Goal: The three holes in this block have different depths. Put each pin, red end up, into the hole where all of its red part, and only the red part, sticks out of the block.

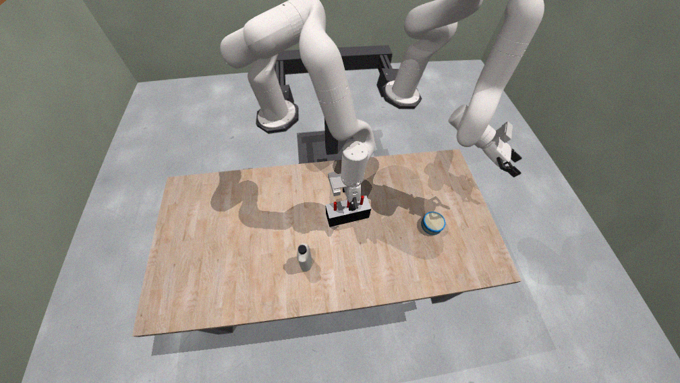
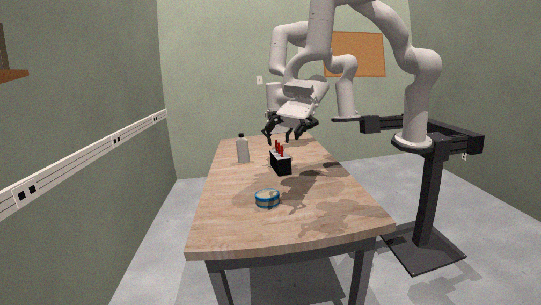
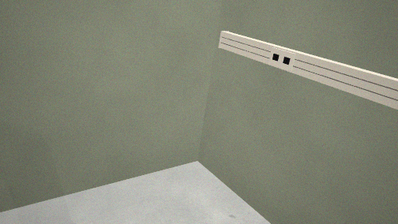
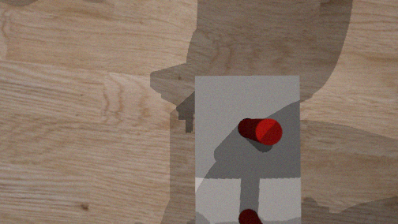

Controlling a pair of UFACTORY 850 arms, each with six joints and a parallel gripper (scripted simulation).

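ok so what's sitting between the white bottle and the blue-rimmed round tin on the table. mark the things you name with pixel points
The black block point(image 2: 280, 166) with its red-topped pins point(image 2: 278, 147) stands between them lengthwise, seen in the top view.

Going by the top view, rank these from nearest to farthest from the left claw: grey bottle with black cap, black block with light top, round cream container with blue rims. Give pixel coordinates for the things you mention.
From the left claw point(image 1: 513, 165) point(image 2: 283, 135):
1. Round cream container with blue rims point(image 1: 434, 222) point(image 2: 267, 198), picture right
2. Black block with light top point(image 1: 349, 218) point(image 2: 280, 165) point(image 4: 247, 95), middle
3. Grey bottle with black cap point(image 1: 305, 261) point(image 2: 242, 151), left of the block
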